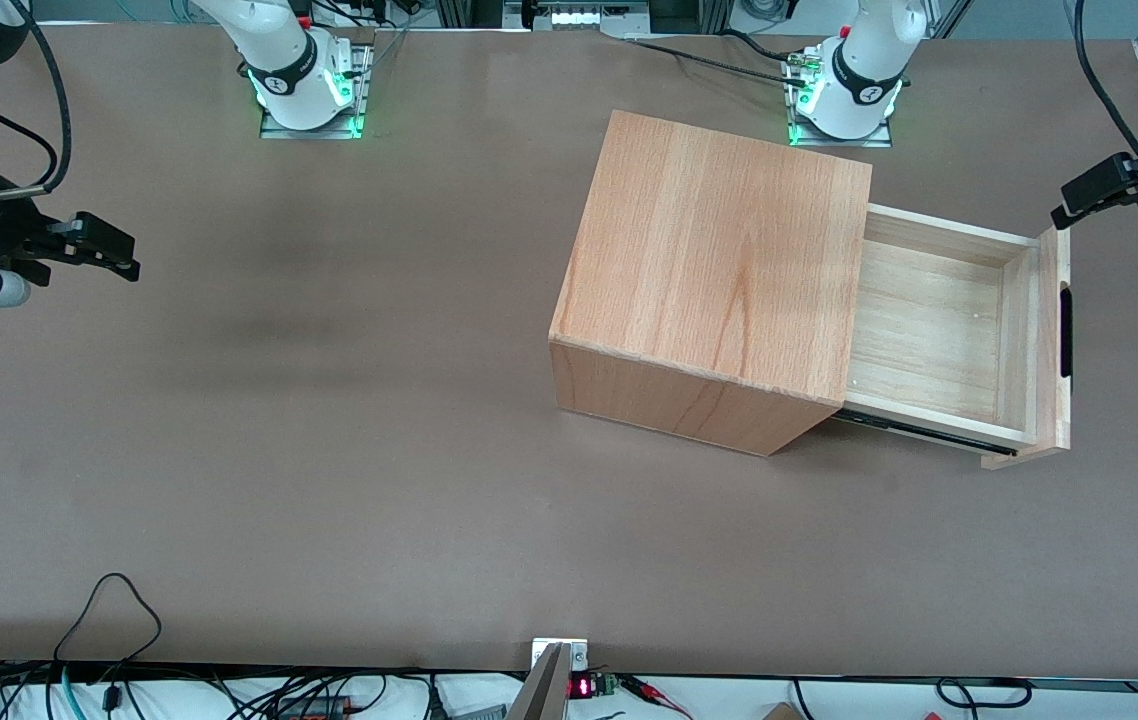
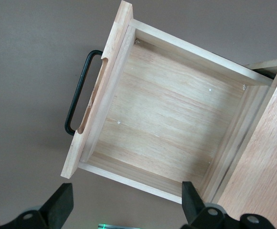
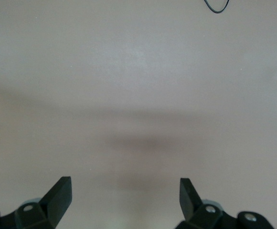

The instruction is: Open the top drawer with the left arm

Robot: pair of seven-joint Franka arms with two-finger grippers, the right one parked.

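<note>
Top drawer (image 1: 939, 325) pulled well out of cabinet (image 1: 719, 270) toward three o'clock, handle (image 1: 1066, 332) outermost. Gripper (image 1: 1059, 215) above drawer's front panel, fingers (image 2: 59, 202) spread, holding nothing.

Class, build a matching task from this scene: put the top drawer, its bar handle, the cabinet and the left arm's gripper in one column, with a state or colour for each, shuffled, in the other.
1. top drawer
2. bar handle
3. cabinet
4. gripper

a. black
b. open, holding nothing, above the drawer
c. pulled out, nothing inside
d. plain wooden box on the table

Pairs: 1-c, 2-a, 3-d, 4-b
</note>
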